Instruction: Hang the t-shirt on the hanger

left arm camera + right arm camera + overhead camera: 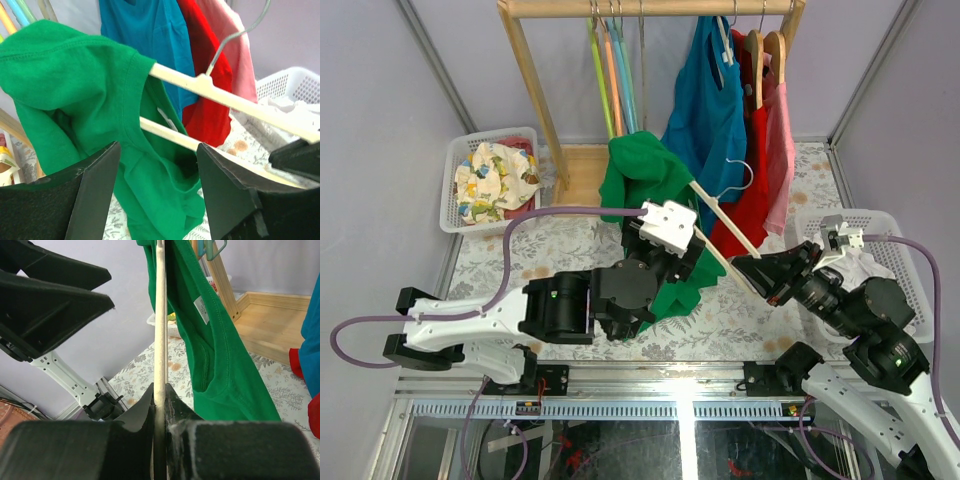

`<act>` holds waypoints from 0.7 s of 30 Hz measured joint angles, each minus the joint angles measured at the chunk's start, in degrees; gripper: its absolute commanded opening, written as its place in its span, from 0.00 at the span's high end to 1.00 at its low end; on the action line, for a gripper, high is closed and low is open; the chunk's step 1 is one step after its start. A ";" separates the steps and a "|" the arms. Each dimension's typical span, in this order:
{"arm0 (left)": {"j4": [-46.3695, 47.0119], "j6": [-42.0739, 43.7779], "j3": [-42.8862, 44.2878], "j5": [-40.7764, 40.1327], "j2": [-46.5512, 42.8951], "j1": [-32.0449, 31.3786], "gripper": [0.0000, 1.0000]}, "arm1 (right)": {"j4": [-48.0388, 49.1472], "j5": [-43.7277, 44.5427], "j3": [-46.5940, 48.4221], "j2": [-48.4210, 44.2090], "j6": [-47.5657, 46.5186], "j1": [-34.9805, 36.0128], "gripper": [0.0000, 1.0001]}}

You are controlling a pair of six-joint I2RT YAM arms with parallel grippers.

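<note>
The green t-shirt [640, 175] hangs over the far arm of the pale beige hanger [720, 222], which is held up slantwise above the table; its silver hook [740, 180] points right. My right gripper [752, 275] is shut on the hanger's near arm [160, 315], with the t-shirt [215, 355] draped just beyond. My left gripper [682, 262] is open, jaws wide [157, 165], close in front of the t-shirt [75, 75] and the hanger [225, 95]. The fabric hangs between and beyond its fingers; I see no grip on it.
A wooden rack [650, 8] at the back holds green, orange and blue hangers [613, 80], a blue garment [710, 100], a red one [755, 180] and a pink one. A white basket [455, 170] of clothes stands far left, another white basket [890, 230] at right.
</note>
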 measured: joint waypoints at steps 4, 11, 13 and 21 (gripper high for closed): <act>5.03 2.43 -0.17 -0.37 0.48 1.25 0.44 | -0.02 -0.31 0.02 -0.55 0.33 0.00 1.00; 9.75 3.48 -0.20 0.44 0.46 5.92 0.50 | -0.59 -1.51 0.92 -1.73 0.39 0.00 1.00; 10.10 3.45 -0.20 0.94 0.50 6.75 0.50 | -0.76 -1.51 1.22 -1.92 0.39 0.00 1.00; 10.99 3.45 -0.20 3.19 1.49 7.76 0.48 | -0.72 -2.12 1.51 -1.92 0.39 0.00 1.00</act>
